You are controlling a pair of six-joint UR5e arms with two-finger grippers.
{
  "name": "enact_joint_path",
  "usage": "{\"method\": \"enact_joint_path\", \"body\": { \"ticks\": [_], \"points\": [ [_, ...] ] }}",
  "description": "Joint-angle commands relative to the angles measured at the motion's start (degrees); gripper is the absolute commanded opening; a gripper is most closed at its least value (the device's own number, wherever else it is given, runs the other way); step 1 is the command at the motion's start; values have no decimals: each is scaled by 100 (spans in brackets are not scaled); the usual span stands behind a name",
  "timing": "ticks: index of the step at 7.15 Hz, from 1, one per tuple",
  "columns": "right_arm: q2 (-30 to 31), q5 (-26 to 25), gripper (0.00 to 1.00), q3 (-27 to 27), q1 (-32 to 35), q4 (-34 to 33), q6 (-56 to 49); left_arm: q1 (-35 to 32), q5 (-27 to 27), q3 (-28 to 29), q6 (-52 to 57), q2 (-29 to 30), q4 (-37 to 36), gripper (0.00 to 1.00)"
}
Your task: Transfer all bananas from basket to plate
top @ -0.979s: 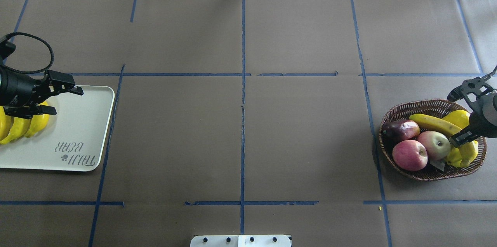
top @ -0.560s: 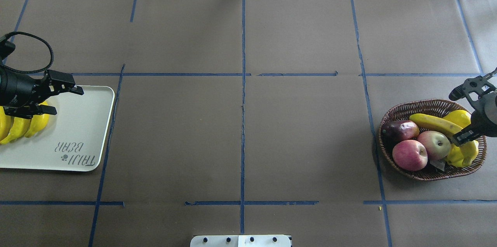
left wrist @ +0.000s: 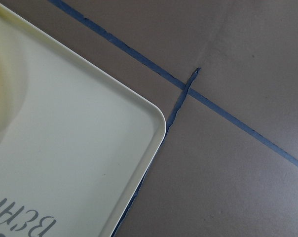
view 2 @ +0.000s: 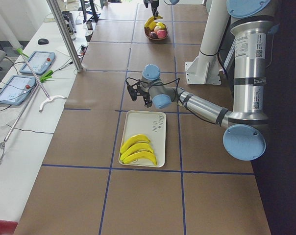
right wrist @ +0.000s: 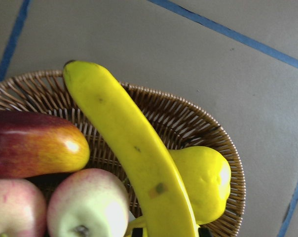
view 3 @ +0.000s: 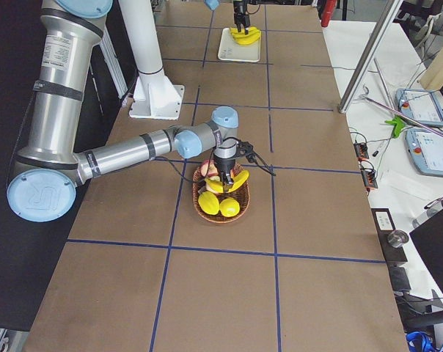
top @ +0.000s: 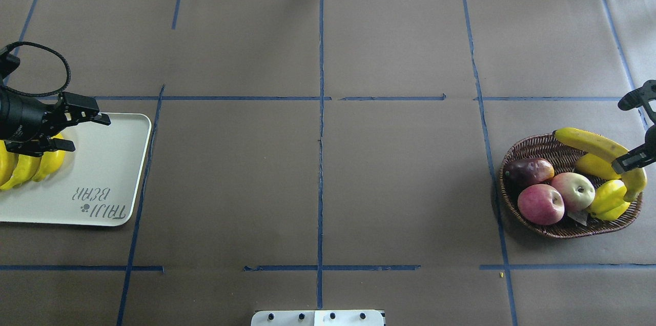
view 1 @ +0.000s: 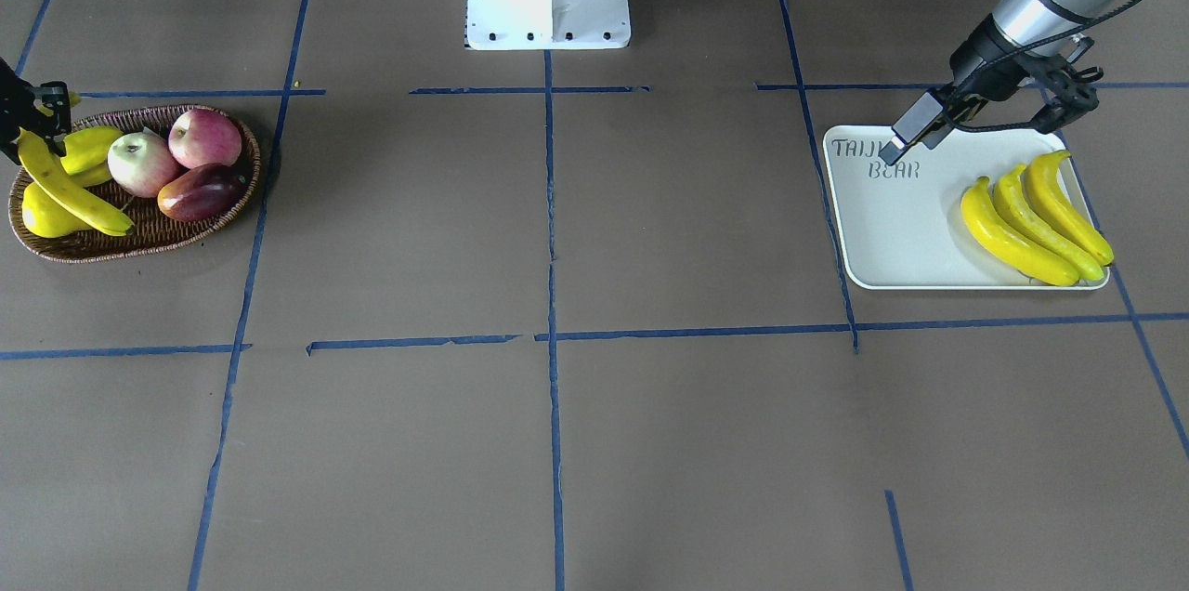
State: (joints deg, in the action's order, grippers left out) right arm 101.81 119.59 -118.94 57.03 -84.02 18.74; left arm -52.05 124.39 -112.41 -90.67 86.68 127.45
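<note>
table [top: 400, 177]: brown paper crossed with blue tape lines. Places below are read from the overhead view, with 12 o'clock at the far edge.
plate [top: 110, 162]: white tray at the table's 9 o'clock, partly cut off by the view's edge. Grey "TAIJI BEAR" lettering sits at its 5 o'clock corner.
basket [top: 564, 231]: brown wicker oval at the table's 3 o'clock, well apart from the plate.
three bananas [view 1: 1022, 224]: they lie side by side, touching, along the plate's 9 o'clock side.
fourth banana [top: 589, 142]: held aslant over the basket. Its free tip pokes past the rim at 12 o'clock, and the other end curves down at 3 o'clock. Whether it touches the fruit beneath cannot be told.
right gripper [top: 626, 156]: at the basket's 3 o'clock, fingers closed across the fourth banana near its 3 o'clock end — the wrist view shows the banana running straight toward the camera.
left gripper [top: 87, 134]: over the plate's 11 o'clock part, fingers spread wide and holding nothing. One finger crosses the ends of the three bananas in this view.
two apples [top: 540, 204]: one red and one paler, touching, at the basket's 6 to 7 o'clock.
dark red fruit [top: 528, 171]: at the basket's 9 o'clock, touching the apples.
yellow pear [right wrist: 203, 180]: under the fourth banana, near 2 o'clock.
yellow-green fruit [top: 610, 200]: at 4 o'clock, against the rim.
</note>
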Motion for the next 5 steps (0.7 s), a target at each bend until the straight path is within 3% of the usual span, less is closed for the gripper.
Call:
{"method": "enact_joint_path", "body": {
  "ticks": [1,3,5],
  "points": [
    [-500,502,0,-95,36,0,15,107,7,0,-3,163,121,100],
    [-1247,880,1,-34,19,43,-20,327,-11,8,-134,691,166,100],
    [-2292,865,1,195,-454,35,41,458,-177,8,-326,928,61,100]
  ]
}}
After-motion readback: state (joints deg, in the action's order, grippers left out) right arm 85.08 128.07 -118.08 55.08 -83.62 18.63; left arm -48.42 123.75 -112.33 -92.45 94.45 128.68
